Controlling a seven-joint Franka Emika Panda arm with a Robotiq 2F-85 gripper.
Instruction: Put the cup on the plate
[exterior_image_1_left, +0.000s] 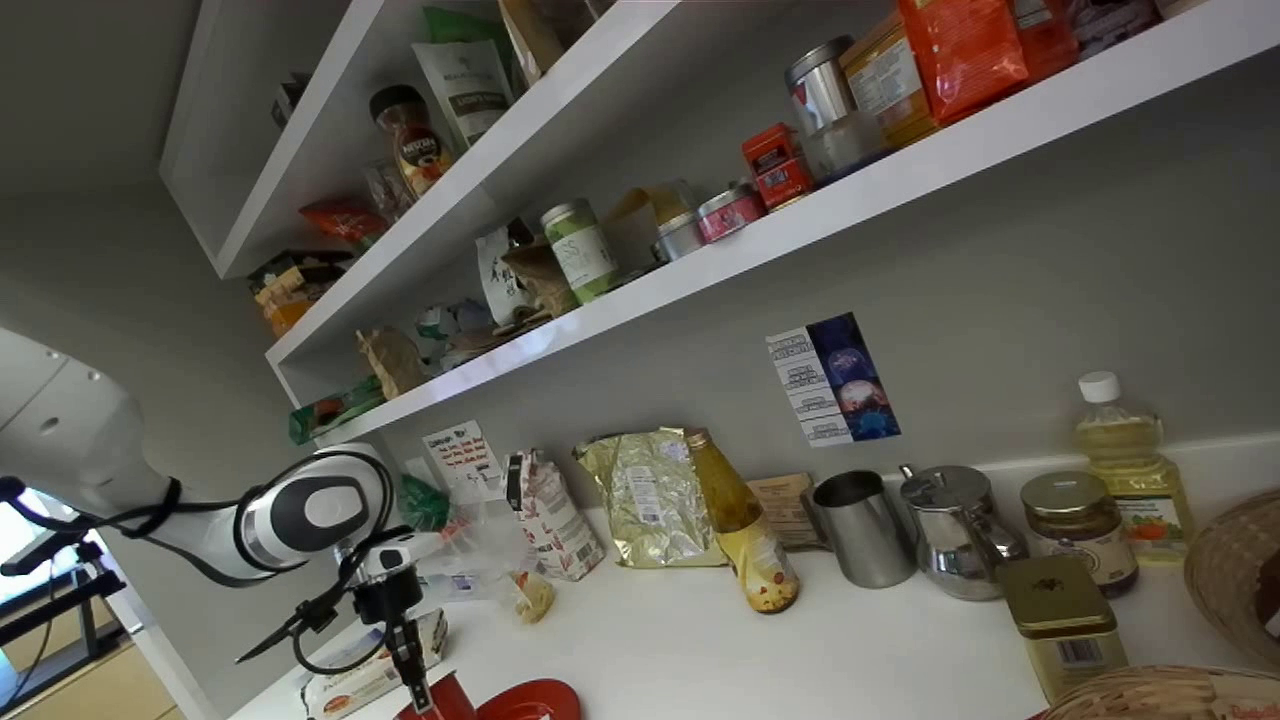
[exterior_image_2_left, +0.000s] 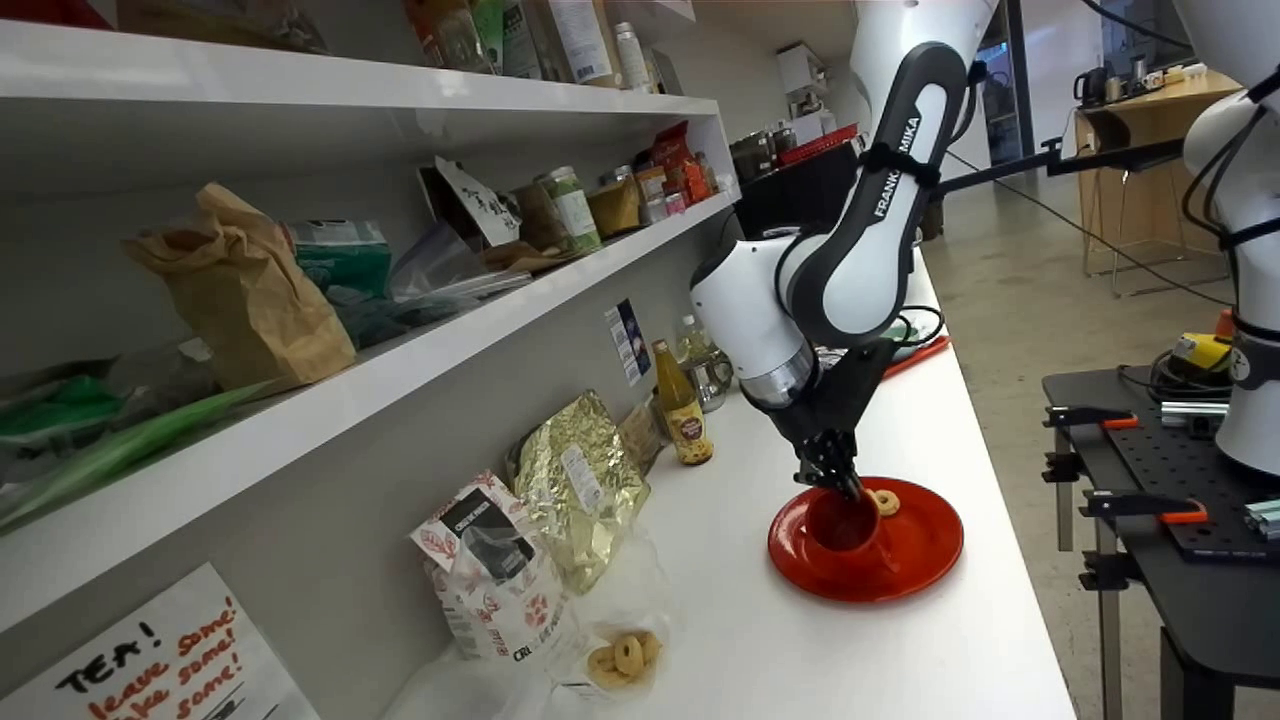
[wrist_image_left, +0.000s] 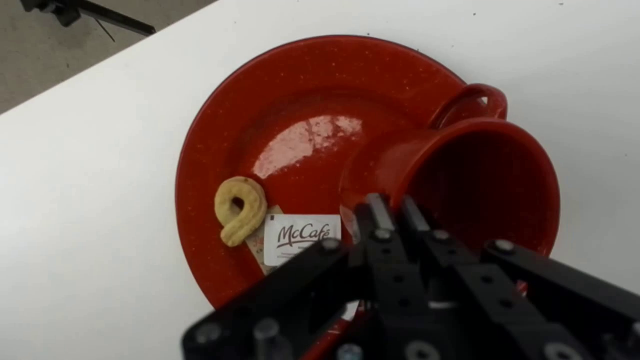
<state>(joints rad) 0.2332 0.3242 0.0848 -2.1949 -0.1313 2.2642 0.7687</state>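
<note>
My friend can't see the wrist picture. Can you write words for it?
A gripper pinches a handled red cup by its rim, seen over one side of a red plate. A ring-shaped biscuit and a white McCafé packet lie on the plate.

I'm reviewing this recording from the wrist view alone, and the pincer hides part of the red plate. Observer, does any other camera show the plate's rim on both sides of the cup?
Observer: Yes. In an exterior view, the rim of the plate shows on both sides of the cup.
Operator: I have just one pale ring on the plate. Any more like it?
Observer: Several similar rings lie in a clear bag, apart from the plate.
Operator: And what is higher up, out of my picture?
Observer: In both exterior views, white shelves run along the grey wall.
</note>
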